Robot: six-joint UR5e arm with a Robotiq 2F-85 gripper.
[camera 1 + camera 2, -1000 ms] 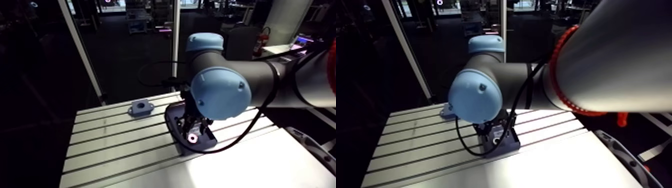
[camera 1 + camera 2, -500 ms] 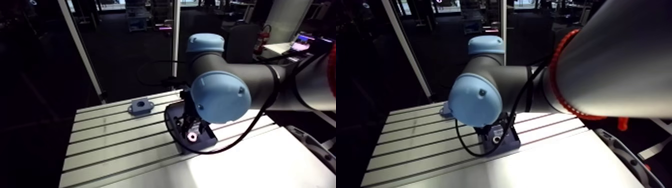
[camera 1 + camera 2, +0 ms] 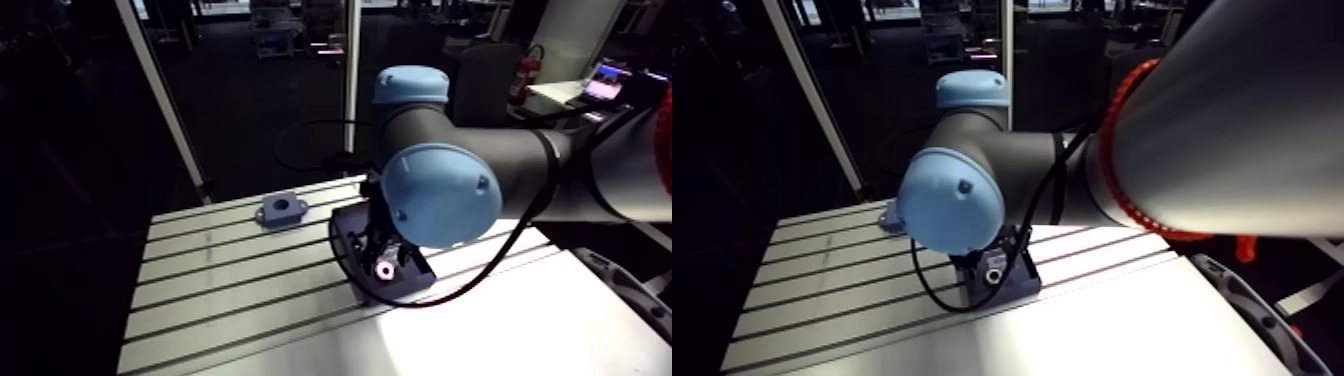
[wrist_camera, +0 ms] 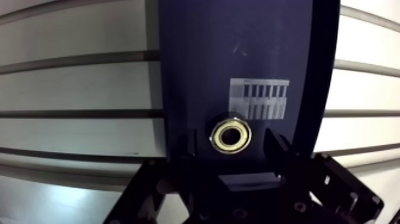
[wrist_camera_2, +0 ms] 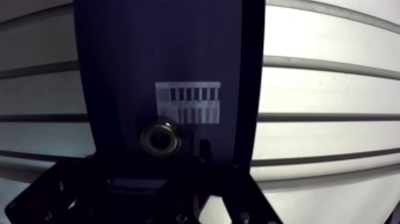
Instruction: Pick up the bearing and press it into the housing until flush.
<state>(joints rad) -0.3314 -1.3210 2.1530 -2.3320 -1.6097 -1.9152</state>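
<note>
A small metal bearing (image 4: 231,135) with a brass-coloured ring lies flat on a dark blue tray (image 4: 196,59). In the wrist view my gripper (image 4: 230,145) hangs right over it. Its dark fingers (image 4: 275,145) stand open on either side of the bearing, with a gap on each side. The grey-blue housing (image 3: 281,211), a small block with a round bore, sits on the slotted table (image 3: 220,290) at the back left, well away from the gripper (image 3: 385,262) in the arm view.
A white label with black bars (image 4: 259,98) is stuck on the tray just ahead of the bearing. The tray (image 3: 349,236) lies across the table's slots near the middle. A slanted metal post (image 3: 160,100) rises behind the table's back-left corner.
The whole arm view has shifted slightly, so the camera moved. The gripper stays over the tray, and the housing and tray have not visibly moved.
</note>
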